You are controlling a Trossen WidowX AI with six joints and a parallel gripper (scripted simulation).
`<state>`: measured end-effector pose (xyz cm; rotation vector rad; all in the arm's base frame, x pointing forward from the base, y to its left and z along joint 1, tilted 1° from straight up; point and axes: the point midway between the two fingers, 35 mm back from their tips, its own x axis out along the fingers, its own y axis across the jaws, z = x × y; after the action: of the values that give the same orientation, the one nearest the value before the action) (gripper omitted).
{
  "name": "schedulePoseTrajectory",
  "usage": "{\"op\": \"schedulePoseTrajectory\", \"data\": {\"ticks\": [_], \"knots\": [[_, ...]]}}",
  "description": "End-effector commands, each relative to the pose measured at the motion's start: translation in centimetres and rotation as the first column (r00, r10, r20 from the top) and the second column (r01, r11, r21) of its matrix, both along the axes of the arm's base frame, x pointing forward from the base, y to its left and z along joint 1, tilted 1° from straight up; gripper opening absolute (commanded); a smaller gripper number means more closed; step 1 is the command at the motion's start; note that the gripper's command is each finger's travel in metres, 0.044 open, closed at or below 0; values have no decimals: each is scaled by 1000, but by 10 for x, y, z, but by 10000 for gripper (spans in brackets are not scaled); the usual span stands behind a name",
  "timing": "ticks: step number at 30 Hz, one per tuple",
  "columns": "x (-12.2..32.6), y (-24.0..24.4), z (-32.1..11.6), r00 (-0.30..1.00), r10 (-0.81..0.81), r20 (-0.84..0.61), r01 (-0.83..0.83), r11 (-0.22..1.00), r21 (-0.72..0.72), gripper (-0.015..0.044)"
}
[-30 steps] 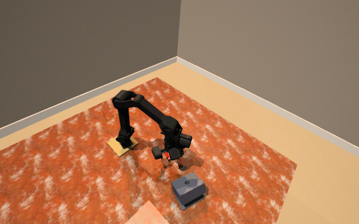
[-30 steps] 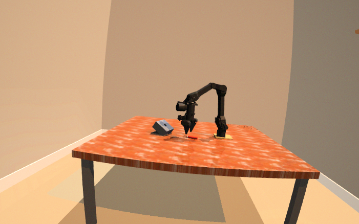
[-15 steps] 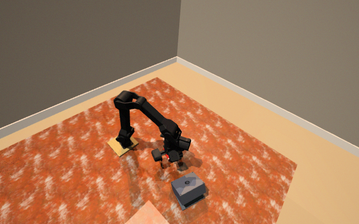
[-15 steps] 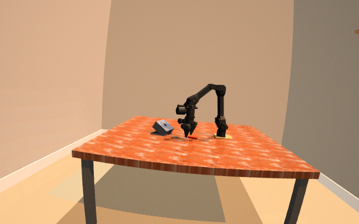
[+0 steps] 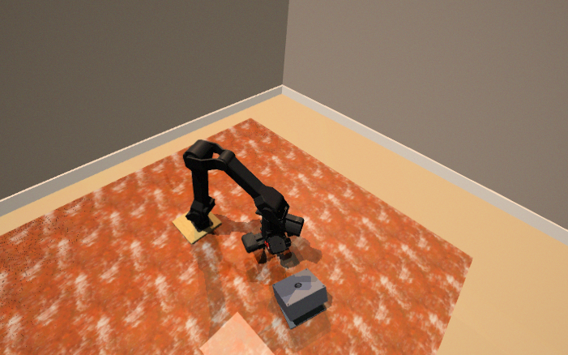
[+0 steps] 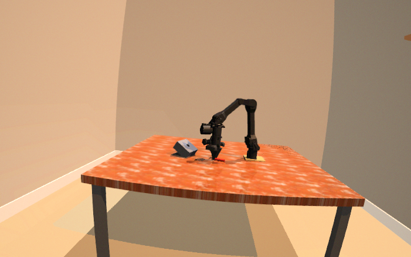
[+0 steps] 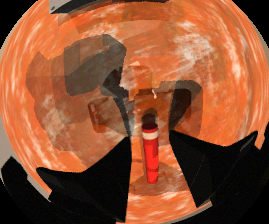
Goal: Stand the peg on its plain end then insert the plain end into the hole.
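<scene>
The red peg (image 5: 267, 245) (image 6: 220, 159) (image 7: 152, 160) lies on its side on the table. Its white band (image 7: 150, 135) is near the end facing the panel. My gripper (image 5: 274, 259) (image 6: 214, 158) (image 7: 150, 138) points down, low over the table at the banded end. Its fingers are partly open, one on each side of the peg, with gaps showing between them and the peg in the wrist view. The grey sloped panel (image 5: 287, 294) (image 6: 180, 145) stands beyond the peg, its one hole (image 5: 297, 285) (image 6: 187, 145) empty. In the top view the arm hides most of the peg.
The arm's base stands on a yellowish plate (image 5: 183, 226) (image 6: 261, 158) on the side of the peg away from the panel. The orange mottled table (image 5: 113, 264) (image 6: 168, 173) carries the arm, peg and panel. A pale patch (image 5: 237, 337) shows at the bottom of the top view.
</scene>
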<state>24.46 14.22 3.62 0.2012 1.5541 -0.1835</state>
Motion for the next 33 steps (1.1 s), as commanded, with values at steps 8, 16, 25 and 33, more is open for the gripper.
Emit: {"op": "schedulePoseTrajectory", "data": {"ticks": [8, 16, 25, 33], "knots": [[1, 0, 0, 1000, 3, 3, -3, 1000, -2, 110], [1, 0, 0, 1000, 3, 3, -3, 1000, -2, 70], [0, 0, 0, 1000, 2, 6, -2, 1000, -2, 49], [-3, 1, 5, 998, 0, 68, 1, 1000, -16, 49]]}}
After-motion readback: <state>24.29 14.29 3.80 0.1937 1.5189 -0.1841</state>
